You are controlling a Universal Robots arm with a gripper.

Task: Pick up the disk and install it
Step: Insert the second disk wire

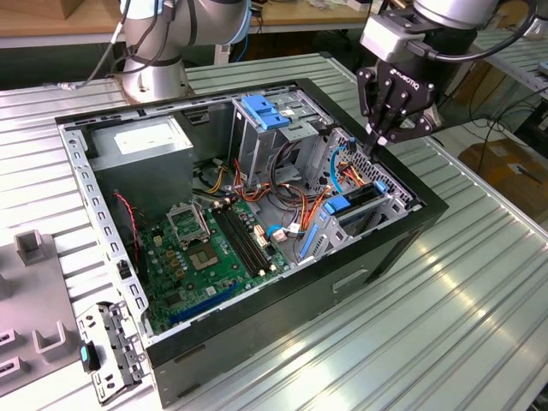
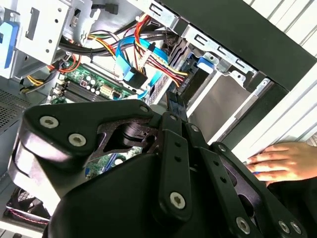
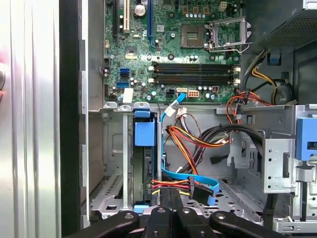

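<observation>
The disk [image 1: 360, 201] stands on edge in the drive bay at the corner of the open computer case [image 1: 428, 210], on the exterior view's right. Its blue side rails show at both ends. In the first wrist view the disk [image 3: 147, 168] is a dark slab under a blue tab, between metal bay walls. My gripper [image 1: 378, 139] hovers just above and behind that bay with its fingers shut and nothing between them. The fingertips [image 3: 166, 198] point down beside the blue and orange cables, a little way from the disk. In the second wrist view the gripper [image 2: 173, 98] points into the case.
A grey power-supply box [image 1: 145, 141] and a metal cage with a blue top [image 1: 265, 111] sit at the back of the case. The motherboard [image 1: 214, 248] lies on its floor under loose cables [image 1: 291, 201]. A person's hand [image 2: 287, 161] rests on the table beside the case.
</observation>
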